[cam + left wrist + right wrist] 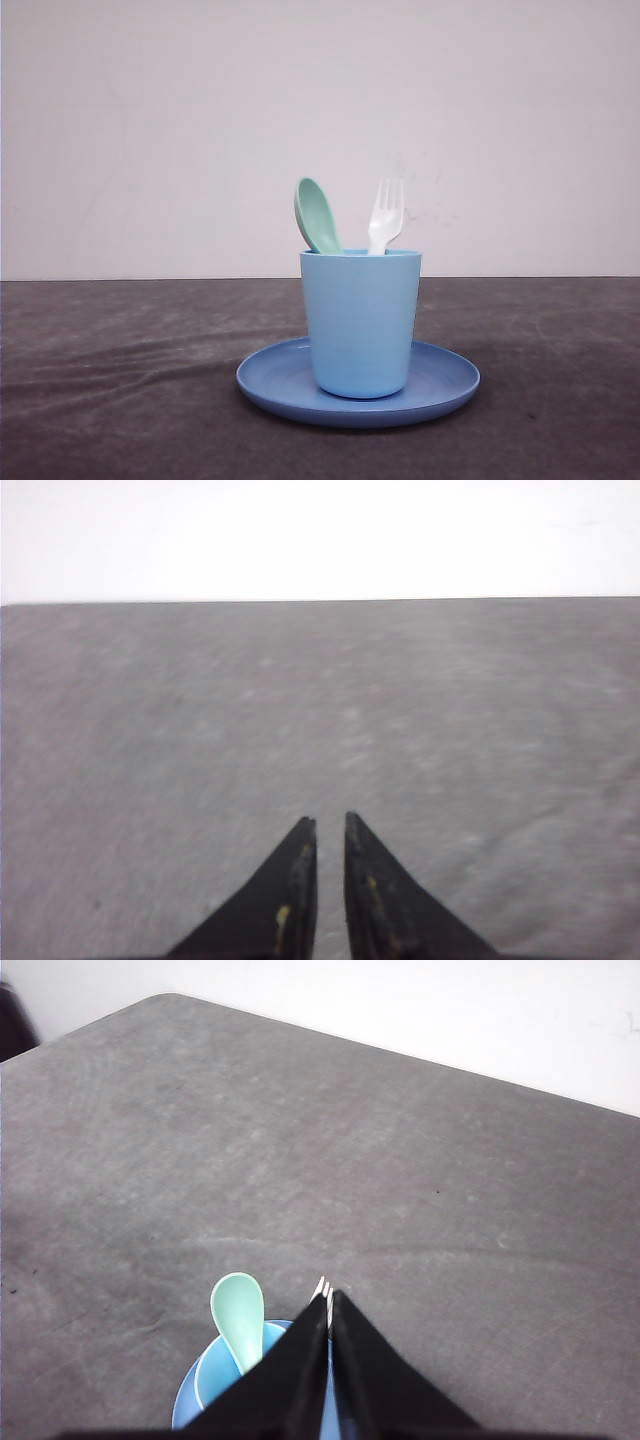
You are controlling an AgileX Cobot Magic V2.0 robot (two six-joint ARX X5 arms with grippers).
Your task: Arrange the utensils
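The mint-green spoon (316,215) and the white fork (386,212) stand upright, heads up, in the light blue cup (360,320). The cup stands in the middle of the blue round plate (270,385). In the right wrist view my right gripper (329,1295) is shut, its jaws together, and hangs over the cup (215,1370). The fork's tines (321,1287) peek out just past its tips, and the spoon (238,1315) shows beside it. My left gripper (329,820) is shut with nothing in it, over bare table.
The dark grey table (120,380) stretches to both sides of the plate, and a white wall stands behind it. The table's rounded far corner (165,1000) shows in the right wrist view.
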